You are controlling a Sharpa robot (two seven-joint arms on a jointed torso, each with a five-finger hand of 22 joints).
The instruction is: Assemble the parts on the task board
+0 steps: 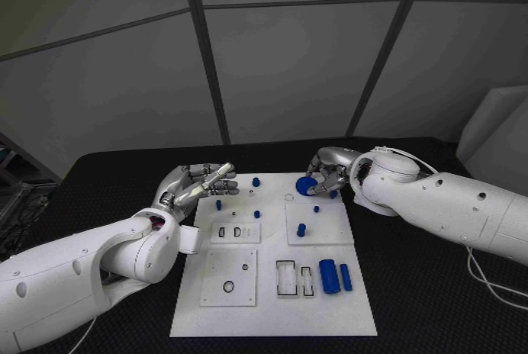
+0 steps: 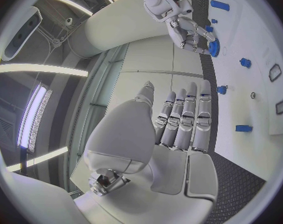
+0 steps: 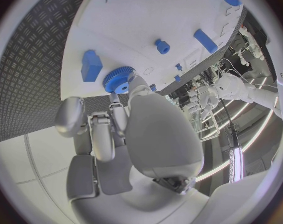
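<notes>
At the far edge of the white board (image 1: 275, 308), your right hand (image 1: 330, 175) is pinching a blue gear (image 1: 306, 185) between its fingertips, and in the right wrist view (image 3: 118, 79) you can see its toothed rim clearly. The gear sits just over the board's far end, but you can't tell whether it touches the surface or which way its flat face is tilted.

Your left hand (image 1: 198, 185) hovers at the board's far left corner, holding nothing; the left wrist view (image 2: 178, 124) shows the fingers straight and side by side.

Counting the loose stuff on the board: two blue cylinders near the right edge, a thick one (image 1: 329, 276) and a thinner one (image 1: 346, 277) just beside it, both lying flat with their long axes running front to back along the board. Farther up you've got six small blue pegs, for example one (image 1: 301, 230) near the middle and one (image 1: 255, 181) near the far edge; those two look like they're standing up.
</notes>
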